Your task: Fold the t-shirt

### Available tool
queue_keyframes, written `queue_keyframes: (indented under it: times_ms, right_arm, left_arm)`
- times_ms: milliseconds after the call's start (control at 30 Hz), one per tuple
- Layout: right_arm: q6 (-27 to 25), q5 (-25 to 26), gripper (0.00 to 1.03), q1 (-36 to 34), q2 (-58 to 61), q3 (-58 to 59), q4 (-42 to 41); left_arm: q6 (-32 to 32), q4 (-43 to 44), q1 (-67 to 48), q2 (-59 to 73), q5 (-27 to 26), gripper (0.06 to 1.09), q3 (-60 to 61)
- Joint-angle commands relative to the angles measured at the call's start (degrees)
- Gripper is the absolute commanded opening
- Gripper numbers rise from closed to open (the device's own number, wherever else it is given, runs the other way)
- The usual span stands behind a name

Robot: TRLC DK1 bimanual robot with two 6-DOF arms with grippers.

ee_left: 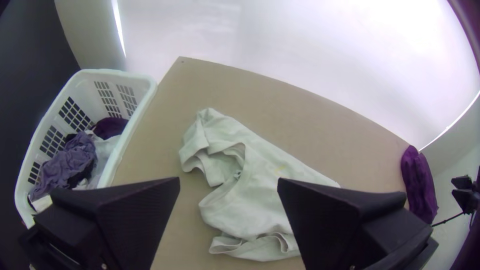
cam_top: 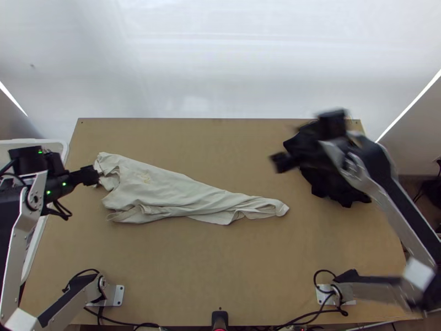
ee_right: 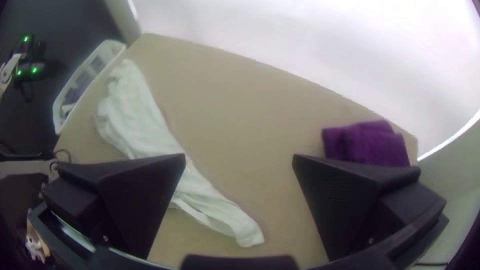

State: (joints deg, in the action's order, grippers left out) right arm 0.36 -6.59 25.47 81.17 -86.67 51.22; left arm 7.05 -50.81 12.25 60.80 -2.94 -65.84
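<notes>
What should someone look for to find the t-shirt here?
On the wooden table, between the white basket and a dark purple cloth, lies the t-shirt. It is pale and bunched lengthwise, wide near the basket and narrowing toward the purple cloth, which is darker and more compact.

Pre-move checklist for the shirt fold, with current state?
1. Shirt on table: ok.
2. Shirt spread flat: not ok, wrinkled and tapering to a narrow end.
3. Left tool open: ok.
4. Left tool not touching shirt: ok, its tips are well above the table and only seem to meet the shirt's wide end in the top view.
5. Right tool open: ok.
6. Purple cloth apart from shirt: ok.
</notes>
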Motion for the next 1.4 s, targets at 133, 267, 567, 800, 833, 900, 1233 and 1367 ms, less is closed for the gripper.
queue_keyframes:
  times_ms: [133,267,567,800,833,900,1233,1367]
  right_arm:
    - [-9.0,-8.5,0.99,24.3,33.6,-37.0,19.9]
    - [-9.5,-12.3,0.99,28.7,40.6,-43.5,20.5]
    - [-12.1,-15.5,0.93,34.2,49.2,-46.7,19.1]
    - [-11.6,-15.5,0.87,35.0,53.7,-46.6,15.3]
    - [-11.5,-15.5,0.87,35.0,54.3,-46.6,14.8]
    - [-11.1,-15.5,0.85,34.8,55.7,-46.6,13.8]
    - [-7.7,-15.6,0.31,33.5,61.0,-46.2,3.0]
    - [-6.9,-15.5,0.31,33.1,62.6,-46.3,2.5]
  left_arm:
    - [-0.2,1.1,3.5,-2.9,0.9,1.01,0.5]
    - [0.2,2.5,3.6,-2.7,0.8,1.01,0.9]
    - [1.0,5.7,3.6,-1.7,0.8,1.01,1.4]
    - [0.8,7.5,3.6,-1.0,0.9,1.01,2.0]
    - [0.8,7.8,3.6,-0.8,0.9,1.01,2.2]
    - [0.6,8.1,3.6,-0.3,0.9,1.01,2.2]
    - [-0.8,8.3,5.5,-0.3,0.9,1.01,4.0]
    - [-1.2,9.2,5.5,-0.2,0.9,1.01,3.3]
